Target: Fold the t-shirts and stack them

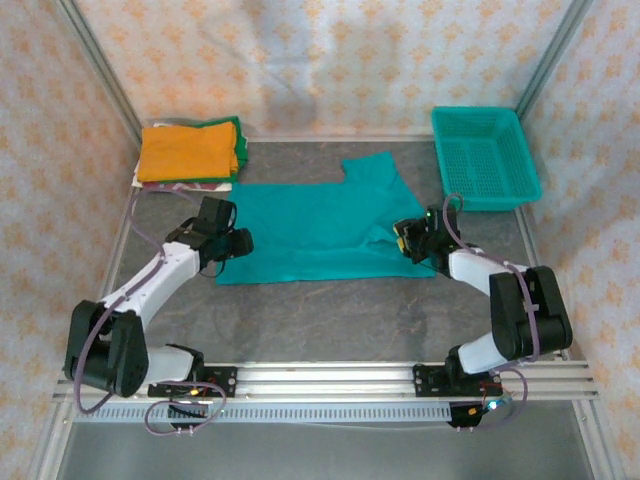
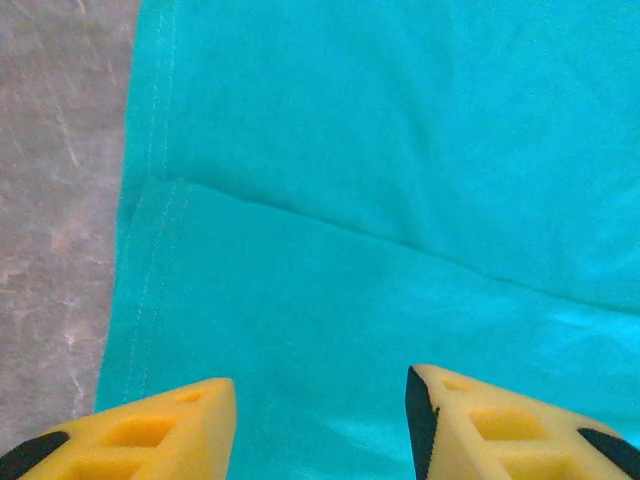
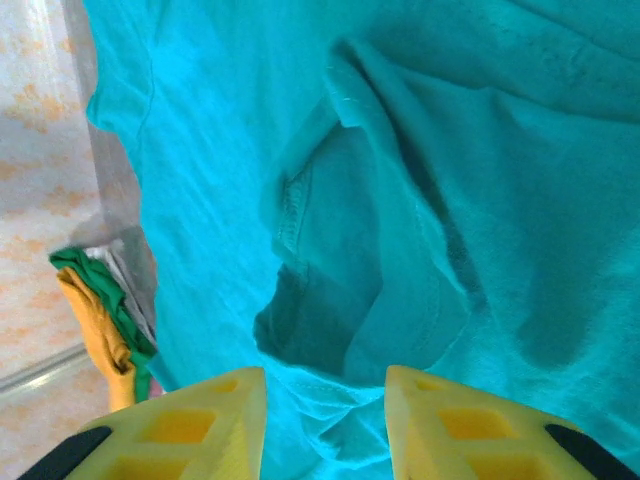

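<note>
Teal t-shirt [image 1: 320, 225] lies spread out in the middle of the grey table [image 1: 330, 315], mostly flat, with one sleeve pointing to the far side. At the far left corner sits a stack of folded shirts, right beside the teal one: an orange shirt [image 1: 188, 152] is on top, a green shirt [image 1: 237, 140] shows under it at the right edge, and a patterned shirt [image 1: 185, 185] shows at the bottom near edge. A teal mesh basket [image 1: 475, 112] stands at the far right corner, beside the t-shirt but not touching it.

The left gripper [image 1: 238, 243] hangs over the left edge of the teal t-shirt. In the left wrist view its yellow fingers [image 2: 150, 430] stand apart at a middle width. Flat cloth with one long crease shows between them and nothing is pinched. The stitched hem runs just left of them, next to bare table.

The right gripper [image 1: 400, 240] is over the right side of the t-shirt, where a sleeve [image 3: 370, 260] lies folded back onto the body in loose wrinkles. Its fingers [image 3: 180, 430] are also parted, a little narrower, and the cloth under them is not gripped.
</note>
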You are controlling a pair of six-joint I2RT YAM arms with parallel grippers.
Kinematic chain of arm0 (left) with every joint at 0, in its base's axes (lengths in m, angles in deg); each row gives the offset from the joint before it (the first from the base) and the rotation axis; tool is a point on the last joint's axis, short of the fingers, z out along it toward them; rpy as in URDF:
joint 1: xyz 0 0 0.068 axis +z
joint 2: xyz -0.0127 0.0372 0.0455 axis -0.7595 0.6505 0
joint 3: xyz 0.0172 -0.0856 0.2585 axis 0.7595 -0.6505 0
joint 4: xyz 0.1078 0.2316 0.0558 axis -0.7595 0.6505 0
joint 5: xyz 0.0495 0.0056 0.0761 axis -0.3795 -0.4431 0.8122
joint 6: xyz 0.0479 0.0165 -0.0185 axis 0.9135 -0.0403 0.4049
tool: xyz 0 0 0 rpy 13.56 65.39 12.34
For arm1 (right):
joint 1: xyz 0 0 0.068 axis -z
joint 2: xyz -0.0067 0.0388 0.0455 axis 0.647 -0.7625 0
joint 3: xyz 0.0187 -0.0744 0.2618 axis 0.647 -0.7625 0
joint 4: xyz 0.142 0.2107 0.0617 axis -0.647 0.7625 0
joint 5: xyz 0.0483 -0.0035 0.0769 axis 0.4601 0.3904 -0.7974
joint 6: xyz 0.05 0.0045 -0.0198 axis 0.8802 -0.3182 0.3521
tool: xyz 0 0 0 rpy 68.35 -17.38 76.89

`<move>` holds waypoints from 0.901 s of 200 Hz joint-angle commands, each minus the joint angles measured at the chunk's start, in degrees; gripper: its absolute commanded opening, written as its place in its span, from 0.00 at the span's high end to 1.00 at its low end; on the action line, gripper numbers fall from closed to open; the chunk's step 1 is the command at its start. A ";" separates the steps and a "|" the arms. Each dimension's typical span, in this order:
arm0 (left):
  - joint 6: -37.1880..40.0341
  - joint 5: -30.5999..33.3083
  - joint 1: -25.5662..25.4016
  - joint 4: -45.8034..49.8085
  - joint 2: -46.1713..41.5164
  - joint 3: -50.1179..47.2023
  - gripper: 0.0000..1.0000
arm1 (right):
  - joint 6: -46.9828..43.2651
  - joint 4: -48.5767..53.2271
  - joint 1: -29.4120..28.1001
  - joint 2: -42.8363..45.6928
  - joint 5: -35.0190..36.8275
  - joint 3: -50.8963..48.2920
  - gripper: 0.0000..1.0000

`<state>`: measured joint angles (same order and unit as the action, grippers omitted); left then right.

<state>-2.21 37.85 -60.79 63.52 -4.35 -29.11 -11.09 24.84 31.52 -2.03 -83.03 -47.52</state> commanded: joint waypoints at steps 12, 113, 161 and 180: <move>1.84 3.64 -0.35 3.21 -0.16 1.08 0.51 | 8.23 -9.02 0.33 -1.17 0.04 -3.62 0.63; 1.79 3.52 -1.39 2.49 1.62 0.96 0.50 | 10.18 -14.13 0.32 -6.74 1.95 -2.90 0.68; 1.97 4.82 -1.37 3.13 0.31 0.29 0.50 | 10.24 -15.93 -0.64 -9.57 1.05 -1.23 0.91; 1.98 4.70 -1.39 2.88 0.81 0.42 0.50 | 8.20 -12.33 -1.03 -7.98 2.33 0.23 0.93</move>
<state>-1.18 40.60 -61.80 64.81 -2.51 -28.94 -0.75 10.83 31.21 -11.41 -82.55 -50.18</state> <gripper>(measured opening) 0.500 0.082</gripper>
